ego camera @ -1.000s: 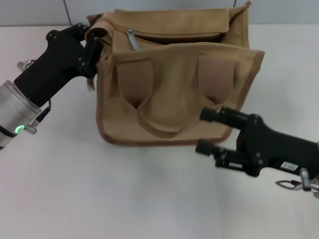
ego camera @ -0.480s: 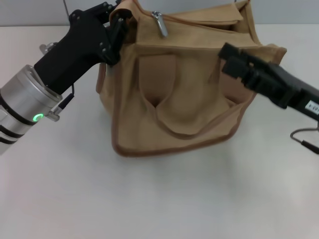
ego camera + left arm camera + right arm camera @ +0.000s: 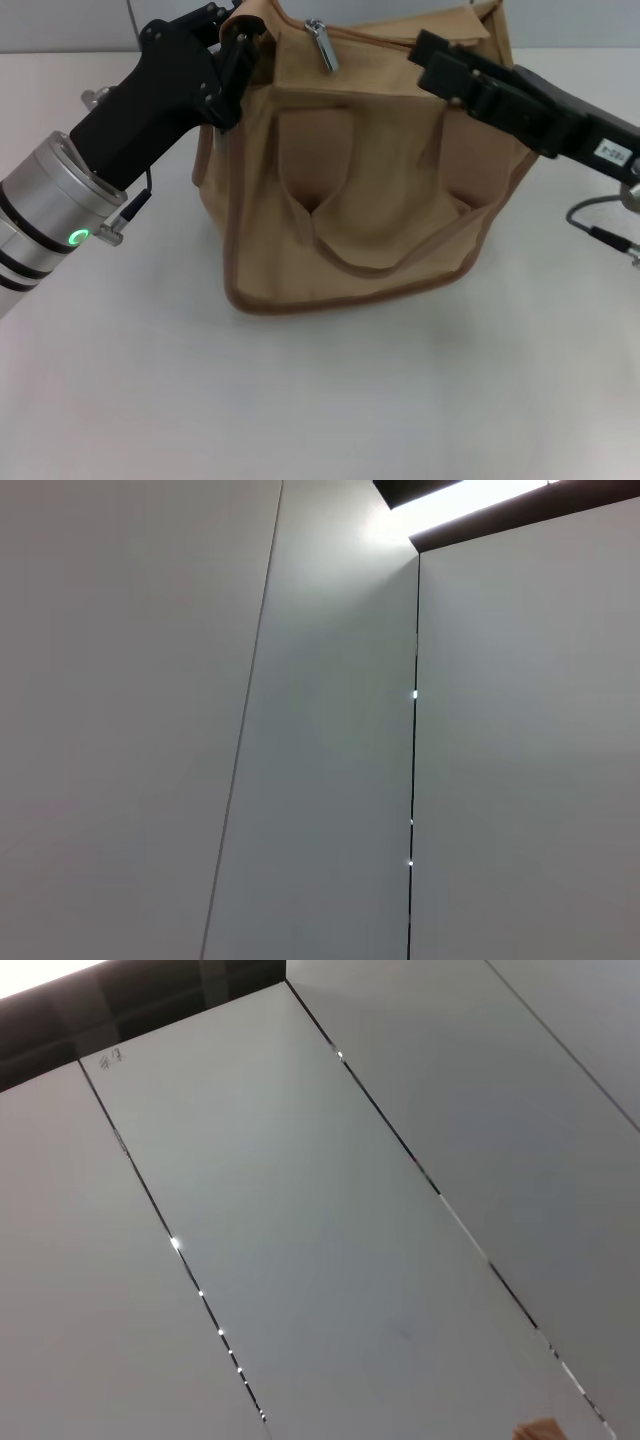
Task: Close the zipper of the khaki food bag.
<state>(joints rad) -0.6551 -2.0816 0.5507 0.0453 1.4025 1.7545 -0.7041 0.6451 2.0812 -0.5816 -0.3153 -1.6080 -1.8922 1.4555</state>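
Observation:
The khaki food bag (image 3: 370, 190) stands upright mid-table in the head view, its strap tabs and looped handle facing me. The zipper (image 3: 400, 38) runs along the top, and its silver pull tab (image 3: 322, 45) sticks up near the left end. My left gripper (image 3: 238, 50) is shut on the bag's top left corner. My right gripper (image 3: 440, 65) reaches in from the right with its fingers open, in front of the bag's upper right part, right of the pull tab and apart from it. Both wrist views show only grey wall panels; a tan scrap (image 3: 540, 1428) peeks into the right one.
The white table (image 3: 300, 400) spreads out in front of the bag and to both sides. A grey wall (image 3: 60, 25) lies behind. A loose cable (image 3: 600, 230) hangs by the right arm.
The left gripper pulled the bag's corner up and to the right, so the bag now stands taller. The right gripper rose from the bag's lower right to its upper right, then moved left.

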